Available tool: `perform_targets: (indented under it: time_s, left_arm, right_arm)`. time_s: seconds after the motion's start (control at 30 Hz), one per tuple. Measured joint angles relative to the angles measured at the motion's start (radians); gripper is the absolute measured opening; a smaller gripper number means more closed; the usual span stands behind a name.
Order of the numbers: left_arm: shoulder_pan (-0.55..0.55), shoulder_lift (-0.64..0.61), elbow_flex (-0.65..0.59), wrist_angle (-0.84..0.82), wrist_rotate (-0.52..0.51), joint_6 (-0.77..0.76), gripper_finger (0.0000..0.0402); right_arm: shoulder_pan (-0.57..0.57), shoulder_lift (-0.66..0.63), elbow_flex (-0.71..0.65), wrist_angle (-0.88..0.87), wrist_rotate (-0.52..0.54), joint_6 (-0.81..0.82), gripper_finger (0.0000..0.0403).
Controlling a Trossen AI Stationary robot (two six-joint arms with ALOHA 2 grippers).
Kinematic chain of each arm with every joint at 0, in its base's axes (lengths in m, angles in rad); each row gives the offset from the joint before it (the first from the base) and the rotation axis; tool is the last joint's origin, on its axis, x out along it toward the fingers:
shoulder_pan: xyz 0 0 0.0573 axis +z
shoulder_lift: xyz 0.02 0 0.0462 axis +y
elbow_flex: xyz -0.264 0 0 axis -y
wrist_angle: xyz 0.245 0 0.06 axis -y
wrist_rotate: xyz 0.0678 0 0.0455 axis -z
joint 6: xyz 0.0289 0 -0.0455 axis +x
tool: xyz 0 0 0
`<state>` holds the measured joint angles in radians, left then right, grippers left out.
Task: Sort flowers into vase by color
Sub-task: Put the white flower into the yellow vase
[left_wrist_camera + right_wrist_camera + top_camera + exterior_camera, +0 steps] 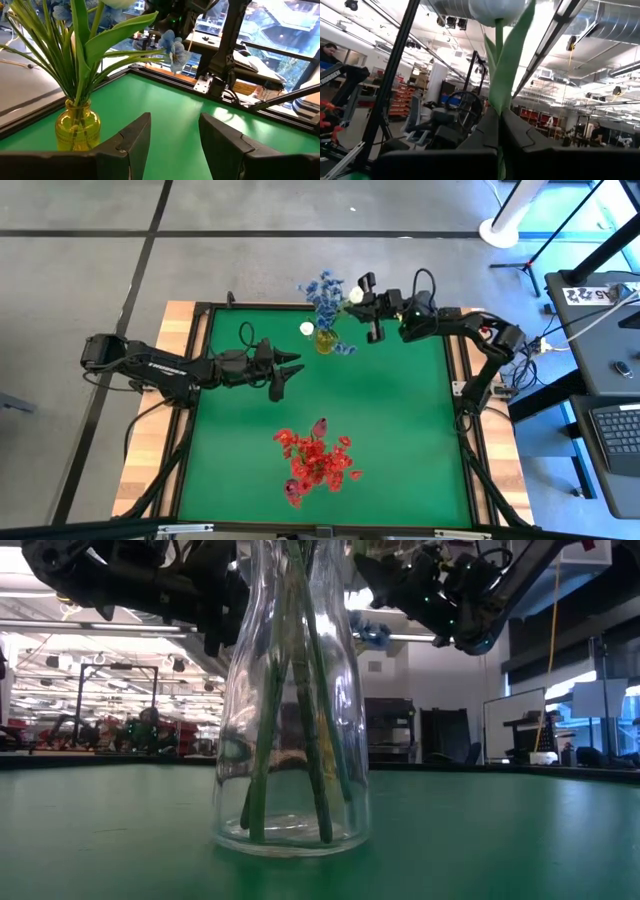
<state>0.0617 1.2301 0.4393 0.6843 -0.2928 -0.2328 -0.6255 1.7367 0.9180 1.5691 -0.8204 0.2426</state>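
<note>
A small yellow glass vase (pixel 325 340) (pixel 75 127) stands near the table's far edge and holds blue flowers (pixel 322 290) and a white tulip (pixel 306 328). My right gripper (pixel 366 300) (pixel 499 117) is just right of it, shut on another white tulip (pixel 355 295) (pixel 497 10). My left gripper (pixel 290 370) (pixel 172 140) hovers open above the table's middle left, pointing at the yellow vase, with nothing between its fingers. A clear glass vase (pixel 315 470) (pixel 290 740) of red flowers (pixel 318 458) stands near the table's front edge. My right gripper pinches the white tulip's green stem (pixel 499 102) and a long leaf between its two fingers, below the bud. The fingers slant upward, and the stem runs on past them with the bud uppermost. The tulip is lifted clear of the table.
The table is a green mat (pixel 400 420) inside a black frame, with open mat between the two vases. Right of the table stand a desk with a keyboard (pixel 620 430) and cables. Shelves and equipment fill the room behind.
</note>
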Motion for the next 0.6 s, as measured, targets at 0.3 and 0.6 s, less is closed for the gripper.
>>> perform_targets:
  time_s: [0.3, 0.6]
  left_arm:
    - [0.006, 0.000, 0.000, -0.004, 0.000, 0.000, 0.0163]
    - [0.005, 0.000, 0.000, -0.020, 0.000, -0.001, 0.0163]
  right_arm:
    - [0.050, 0.002, 0.013, 0.004, 0.018, -0.015, 0.0001]
    - [0.056, 0.003, 0.013, -0.041, 0.017, -0.063, 0.0001]
